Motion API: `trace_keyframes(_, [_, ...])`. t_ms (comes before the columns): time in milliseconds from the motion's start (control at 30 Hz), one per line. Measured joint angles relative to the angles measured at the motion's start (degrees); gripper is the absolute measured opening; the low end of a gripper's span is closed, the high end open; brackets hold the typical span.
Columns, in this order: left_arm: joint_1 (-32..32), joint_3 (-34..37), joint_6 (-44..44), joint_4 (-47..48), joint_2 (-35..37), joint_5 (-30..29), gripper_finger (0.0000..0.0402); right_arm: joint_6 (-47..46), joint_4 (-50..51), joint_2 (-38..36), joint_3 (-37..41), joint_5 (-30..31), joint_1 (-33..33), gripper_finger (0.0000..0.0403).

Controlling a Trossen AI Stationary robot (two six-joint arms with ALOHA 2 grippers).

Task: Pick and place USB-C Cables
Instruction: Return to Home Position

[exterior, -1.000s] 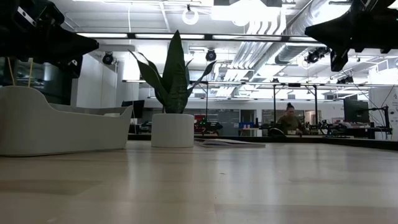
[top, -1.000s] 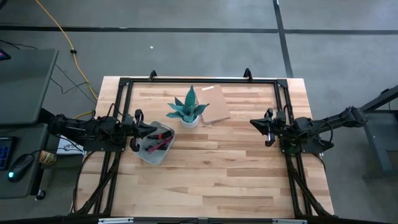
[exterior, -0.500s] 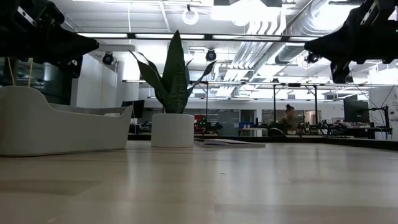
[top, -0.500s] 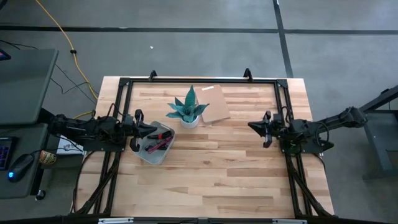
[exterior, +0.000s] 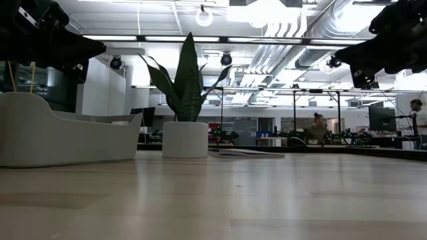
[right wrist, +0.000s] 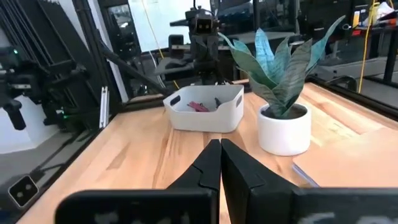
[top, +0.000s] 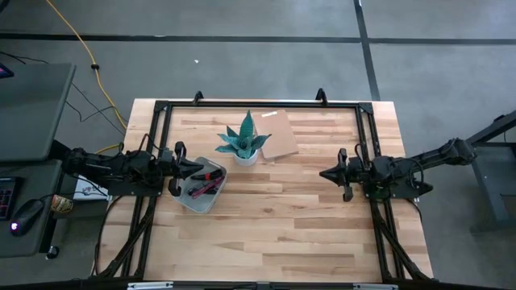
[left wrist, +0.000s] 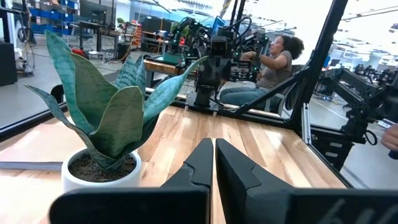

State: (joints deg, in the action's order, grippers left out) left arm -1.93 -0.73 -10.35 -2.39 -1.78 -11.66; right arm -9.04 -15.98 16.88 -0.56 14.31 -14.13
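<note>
The USB-C cables (top: pixel 205 181) lie in a white bin (top: pixel 199 200) at the table's left side; I make out magenta-red and dark ones, also seen as cables (right wrist: pixel 200 106) in the right wrist view. My left gripper (top: pixel 201 167) hovers shut above the bin's far-left edge, fingers (left wrist: pixel 213 163) pointing toward the right. My right gripper (top: pixel 324 173) hovers shut over the right part of the table, pointing left, far from the bin.
A potted plant in a white pot (top: pixel 244 145) stands right of the bin, with a brown cardboard sheet (top: pixel 277 135) beside it at the far side. Bare wood spans the middle and near part of the table (top: pixel 274 225). People sit in the room behind.
My right gripper has moved a little toward the table's near edge and slightly left, dropping somewhat in the low view. The left arm and the bin have kept still.
</note>
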Motion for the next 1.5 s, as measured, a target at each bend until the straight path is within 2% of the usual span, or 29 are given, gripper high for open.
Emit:
trace_keyframes(233, [0.01,0.0,0.0,0.0,0.0,0.0,0.0,1.99,2.32,-0.02,0.02,0.38,0.0,0.0])
trace_keyframes(667, [0.02,0.0,0.0,-0.02,0.0,-0.02,0.0,0.09,9.75,-0.02,0.04,1.94,0.02,0.0])
trace_keyframes(1500, [0.02,0.0,0.0,0.02,0.24,-0.04,0.0,0.09,10.72,-0.82,-0.03,1.74,-0.02,0.0])
